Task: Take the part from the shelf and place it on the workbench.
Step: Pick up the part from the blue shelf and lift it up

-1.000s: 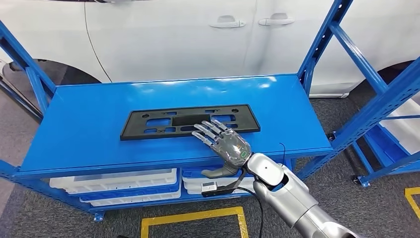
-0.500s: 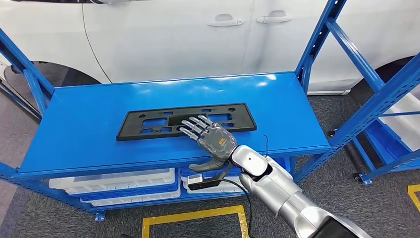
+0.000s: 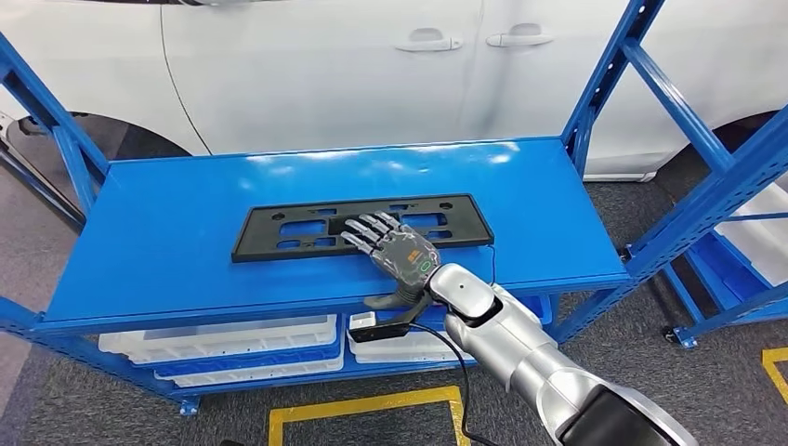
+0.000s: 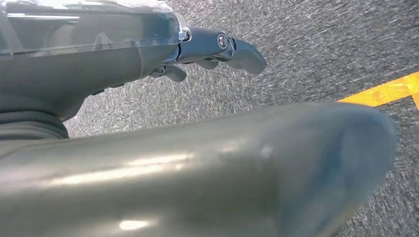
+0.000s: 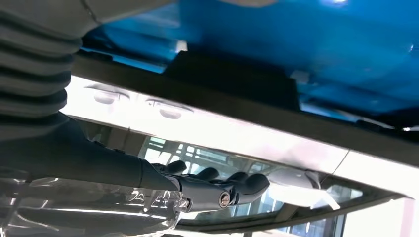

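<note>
The part, a flat black plastic frame with cut-outs point(image 3: 465, 230), lies flat in the middle of the blue shelf top point(image 3: 167, 232). My right hand point(image 3: 395, 255) reaches in from the shelf's front edge. Its fingers point(image 3: 367, 230) are spread and lie over the near middle of the part, while the thumb point(image 3: 383, 301) hangs at the shelf's front edge; it grips nothing. In the right wrist view the dark fingers point(image 5: 217, 190) extend beside the part's dark edge point(image 5: 232, 79). My left hand point(image 4: 207, 47) hangs over grey carpet, holding nothing.
Blue uprights point(image 3: 604, 84) and diagonal braces frame the shelf on both sides. White bins point(image 3: 223, 339) sit on the level below. A white car point(image 3: 325, 74) stands right behind the shelf. Yellow floor tape point(image 3: 362, 404) marks the carpet in front.
My right hand has slid a little forward and to the left, further over the part. The part has not moved on the shelf. The view swayed slightly.
</note>
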{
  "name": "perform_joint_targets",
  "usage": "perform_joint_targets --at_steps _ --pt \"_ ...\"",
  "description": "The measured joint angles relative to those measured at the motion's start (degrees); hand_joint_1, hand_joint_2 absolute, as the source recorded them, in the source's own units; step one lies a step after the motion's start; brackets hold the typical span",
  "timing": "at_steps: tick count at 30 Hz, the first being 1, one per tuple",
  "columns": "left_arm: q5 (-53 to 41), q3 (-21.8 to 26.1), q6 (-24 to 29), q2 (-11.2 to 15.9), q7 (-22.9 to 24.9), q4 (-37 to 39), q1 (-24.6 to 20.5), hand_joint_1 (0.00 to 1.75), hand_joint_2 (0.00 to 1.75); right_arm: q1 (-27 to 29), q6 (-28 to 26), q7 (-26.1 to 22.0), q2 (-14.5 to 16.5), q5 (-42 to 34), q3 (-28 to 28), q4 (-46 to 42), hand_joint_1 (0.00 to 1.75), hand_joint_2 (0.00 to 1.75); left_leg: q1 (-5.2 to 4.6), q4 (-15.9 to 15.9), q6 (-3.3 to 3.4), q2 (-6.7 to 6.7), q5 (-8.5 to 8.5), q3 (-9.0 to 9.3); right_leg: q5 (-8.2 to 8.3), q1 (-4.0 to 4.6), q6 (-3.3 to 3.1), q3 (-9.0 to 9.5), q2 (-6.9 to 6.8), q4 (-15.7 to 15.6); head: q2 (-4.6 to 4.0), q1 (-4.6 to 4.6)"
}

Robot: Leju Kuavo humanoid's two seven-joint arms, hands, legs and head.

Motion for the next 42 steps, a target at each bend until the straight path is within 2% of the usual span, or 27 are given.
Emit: perform_joint_targets --at_steps 2,4,5,6,7,8,10,12,14,15,17,19,20,21,22,24,26,29,30,32,34,35,36,37,39,40,42 --pt "0.01 0.0 0.01 -0.02 0.0 0.01 -0.05 0.0 0.0 -0.39 0.05 0.07 0.08 -0.15 0.0 0.89 0.0 1.75 0.06 -0.09 0.4 0.04 0.14 -0.09 -3.31 -0.1 0.45 -2.62 -0.01 5.8 0.0 -0.01" --pt "0.01 0.01 0.01 -0.01 0.0 0.01 -0.02 0.0 0.0 -0.53 0.1 0.16 0.15 -0.25 0.01 1.95 0.0 1.75 -0.05 -0.08 0.58 0.05 0.18 -0.2 -6.23 -0.1 0.63 -6.18 -0.01 13.3 0.01 -0.01" --pt "0.01 0.02 0.02 0.0 0.01 0.01 0.01 0.0 0.0 -0.54 0.09 0.32 0.18 -0.2 0.02 2.53 0.0 1.75 -0.13 -0.07 0.62 0.02 0.2 -0.22 -6.35 -0.09 0.56 -7.06 -0.01 15.06 0.0 -0.01" --pt "0.01 0.03 0.02 0.0 0.01 0.01 0.03 0.0 0.0 -0.59 0.07 0.56 0.23 -0.03 0.02 3.07 0.0 1.75 -0.21 -0.07 0.64 -0.02 0.21 -0.22 -5.37 -0.05 0.36 -6.86 0.0 14.53 0.0 -0.01" --pt "0.01 0.03 0.02 -0.01 0.02 0.01 0.03 0.0 0.0 -0.74 0.04 0.83 0.33 0.17 0.02 3.54 0.0 1.75 -0.33 -0.07 0.65 -0.06 0.22 -0.18 -3.52 0.05 0.01 -5.56 0.01 11.74 -0.01 -0.01" --pt "0.01 0.04 0.01 -0.04 0.02 0.01 0.03 0.0 0.0 -0.98 0.01 1.07 0.44 0.41 0.02 3.97 0.0 1.75 -0.4 -0.07 0.65 -0.09 0.22 -0.14 -1.4 0.24 -0.53 -3.56 0.02 7.58 -0.01 -0.01" --pt "-0.01 0.05 -0.03 -0.21 0.03 0.02 -0.02 0.0 0.0 -1.57 -0.03 1.43 0.71 0.67 0.02 4.72 0.0 1.75 -0.62 -0.02 0.45 -0.06 0.25 -0.24 1.05 0.74 -1.49 -0.29 -0.08 0.59 0.0 -0.01" --pt "-0.08 0.06 -0.09 -0.35 0.04 0.03 -0.07 0.0 0.0 -1.95 -0.09 1.75 0.94 0.73 0.02 5.49 0.0 1.75 -0.61 -0.07 -0.02 0.02 0.36 -0.38 1.24 1.1 -1.86 0.52 -0.18 -1.48 0.0 -0.01" --pt "-0.14 0.06 -0.13 -0.38 0.09 0.03 -0.08 0.0 0.0 -2.21 -0.15 1.94 1.16 0.74 0.02 6.11 0.0 1.75 -0.52 -0.1 -0.62 0.1 0.26 -0.36 1.65 0.92 -2.12 0.73 -0.2 -2.13 0.01 -0.01" --pt "-0.16 0.06 -0.14 -0.39 0.13 0.03 -0.08 0.0 0.0 -2.35 -0.15 2.02 1.31 0.74 0.02 6.35 0.0 1.75 -0.54 0.59 -0.91 0.13 -0.35 -0.6 1.9 0.73 -2.33 0.94 -0.24 -2.57 0.0 -0.01" --pt "-0.17 0.05 -0.13 -0.39 0.19 0.03 -0.12 0.0 0.0 -2.57 -0.11 2.2 1.68 0.74 0.02 6.86 0.0 1.75 -0.43 5.37 -1.4 0.16 -3.32 -2.58 2.22 0.45 -2.61 1.23 -0.35 -3.13 0.01 -0.02" --pt "-0.21 0.05 -0.13 -0.39 0.23 0.03 -0.08 0.0 0.0 -2.68 -0.06 2.53 2.0 0.74 0.02 7.6 0.0 1.75 -0.29 12.86 -1.88 0.16 -6.74 -5.88 2.23 0.43 -2.72 1.12 -0.37 -3.05 0.0 -0.02" --pt "-0.25 0.06 -0.13 -0.39 0.28 0.03 -0.04 0.0 0.0 -2.78 -0.04 2.76 2.16 0.74 0.01 8.03 0.0 1.75 -0.2 15.15 -2.1 0.17 -7.31 -6.88 2.21 0.4 -2.7 1.06 -0.37 -2.94 -0.01 -0.02" --pt "-0.28 0.07 -0.13 -0.39 0.32 0.03 -0.01 0.0 0.0 -2.97 -0.03 3.06 2.31 0.74 0.01 8.47 0.0 1.75 -0.12 15.25 -2.27 0.18 -6.74 -6.83 2.16 0.34 -2.62 1.02 -0.35 -2.79 -0.01 -0.02" --pt "-0.32 0.06 -0.13 -0.38 0.35 0.03 -0.02 0.0 0.0 -3.26 0.01 3.4 2.47 0.74 -0.01 8.91 0.0 1.75 -0.01 12.99 -2.39 0.2 -5.16 -5.63 2.06 0.25 -2.49 1.0 -0.32 -2.58 -0.01 -0.02" --pt "-0.39 0.05 -0.12 -0.35 0.37 0.03 -0.13 0.0 0.0 -4.14 0.3 4.17 2.77 0.76 -0.09 9.91 0.0 1.75 0.14 5.28 -2.47 0.27 -1.85 -1.65 1.7 0.2 -1.95 0.86 -0.23 -1.9 0.0 -0.02" --pt "-0.53 0.04 -0.13 -0.33 0.35 0.03 -0.25 0.0 0.0 -5.27 0.95 4.92 3.0 0.79 -0.4 10.92 0.0 1.75 0.11 0.86 -1.8 0.16 -0.72 0.41 1.49 0.36 -1.34 0.46 -0.13 -1.26 0.01 -0.01" --pt "-0.76 0.04 -0.14 -0.28 0.35 0.03 -0.25 0.0 0.0 -6.84 1.78 5.55 3.13 0.86 -1.02 12.13 0.0 1.75 -0.06 0.56 -0.48 0.0 -0.57 0.2 1.54 0.32 -0.55 0.08 -0.09 -1.03 0.01 -0.01" --pt "-0.79 0.04 -0.14 -0.26 0.33 0.03 -0.29 0.0 0.0 -7.33 1.99 5.75 3.13 1.02 -1.24 12.48 0.0 1.75 -0.03 0.48 -0.14 0.0 -0.43 0.16 1.01 0.21 -0.27 -0.22 -0.09 -0.4 0.0 -0.02" --pt "-0.82 0.04 -0.22 -0.27 0.29 0.03 -0.4 0.0 0.0 -8.32 2.57 6.19 3.13 1.51 -1.55 13.18 0.0 1.75 0.1 0.36 0.35 0.04 -0.19 0.01 -1.8 0.03 0.27 -2.3 -0.07 4.16 0.0 -0.02" --pt "-0.82 0.04 -0.31 -0.28 0.27 0.03 -0.44 0.0 0.0 -8.93 3.14 6.69 3.13 1.92 -1.65 13.91 0.0 1.75 0.05 0.38 0.55 0.07 -0.13 -0.19 -5.28 0.0 0.58 -5.99 -0.06 11.95 0.01 -0.02" --pt "-0.83 0.04 -0.32 -0.27 0.29 0.03 -0.43 0.0 0.0 -9.04 3.37 6.98 3.11 2.08 -1.67 14.28 0.0 1.75 0.01 0.38 0.57 0.05 -0.11 -0.25 -6.0 0.0 0.6 -7.36 -0.06 14.74 0.01 -0.02" --pt "-0.84 0.04 -0.33 -0.27 0.31 0.03 -0.43 0.0 0.0 -9.11 3.54 7.28 3.1 2.28 -1.69 14.6 0.0 1.75 -0.04 0.39 0.58 0.02 -0.1 -0.26 -5.63 0.01 0.5 -7.77 -0.06 15.49 0.0 -0.02" --pt "-0.84 0.04 -0.33 -0.27 0.33 0.03 -0.44 0.0 0.0 -9.26 3.72 7.55 3.09 2.47 -1.71 14.87 0.0 1.75 -0.11 0.39 0.59 -0.02 -0.1 -0.23 -4.17 0.06 0.26 -7.01 -0.05 13.77 0.0 -0.01" --pt "-0.85 0.04 -0.36 -0.39 0.35 0.04 -0.5 0.0 0.0 -9.91 3.97 7.88 3.09 2.69 -1.77 15.27 0.0 1.75 -0.28 0.38 0.57 -0.07 -0.1 -0.16 -0.19 0.38 -0.7 -3.2 0.0 5.65 0.0 -0.01" --pt "-0.85 0.04 -0.37 -0.49 0.35 0.06 -0.56 0.0 0.0 -10.31 4.04 7.98 3.09 2.71 -1.79 15.4 0.0 1.75 -0.34 0.37 0.46 -0.07 -0.08 -0.22 1.15 0.63 -1.2 -1.57 -0.01 1.98 0.0 -0.01" --pt "-0.85 0.04 -0.43 -0.65 0.37 0.08 -0.65 0.0 0.0 -10.84 4.09 8.17 3.08 2.73 -1.83 15.67 0.0 1.75 -0.23 0.3 0.03 0.0 -0.01 -0.41 1.77 1.11 -1.82 -0.26 -0.04 -1.22 0.01 -0.01"
